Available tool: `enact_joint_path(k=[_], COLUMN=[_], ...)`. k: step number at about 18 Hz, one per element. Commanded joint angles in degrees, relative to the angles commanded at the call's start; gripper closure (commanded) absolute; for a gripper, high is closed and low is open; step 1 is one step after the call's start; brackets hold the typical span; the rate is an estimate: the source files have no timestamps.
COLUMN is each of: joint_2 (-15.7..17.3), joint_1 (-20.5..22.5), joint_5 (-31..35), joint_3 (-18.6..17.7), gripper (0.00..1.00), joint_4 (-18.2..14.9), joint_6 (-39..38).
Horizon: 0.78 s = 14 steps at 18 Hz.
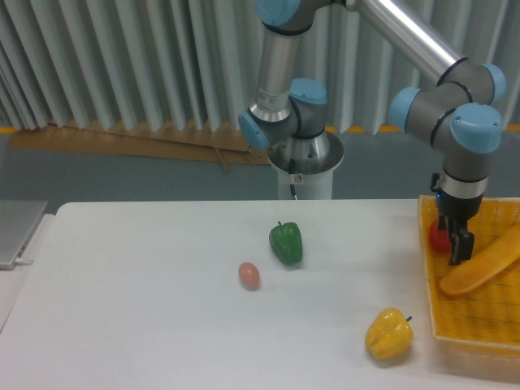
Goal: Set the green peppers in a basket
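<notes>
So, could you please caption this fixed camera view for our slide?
Gripper over the basket; green pepper waits mid-table.

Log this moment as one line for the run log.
hand: over basket, grip state unclear | green pepper: on table, not in basket | in basket: red pepper, orange loaf-shaped item | task: not done

Silver-tubed arm (406, 32) with pale blue joint caps, black hand (455, 244).
</notes>
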Motion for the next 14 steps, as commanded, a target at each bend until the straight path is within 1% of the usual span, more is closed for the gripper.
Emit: enact_joint_path(k=[14], joint_2=[0.44], joint_1=[0.09], joint_5=[0.0], joint_3=[0.09], gripper=[0.0], joint_4=[-0.17], joint_6=[-0.61])
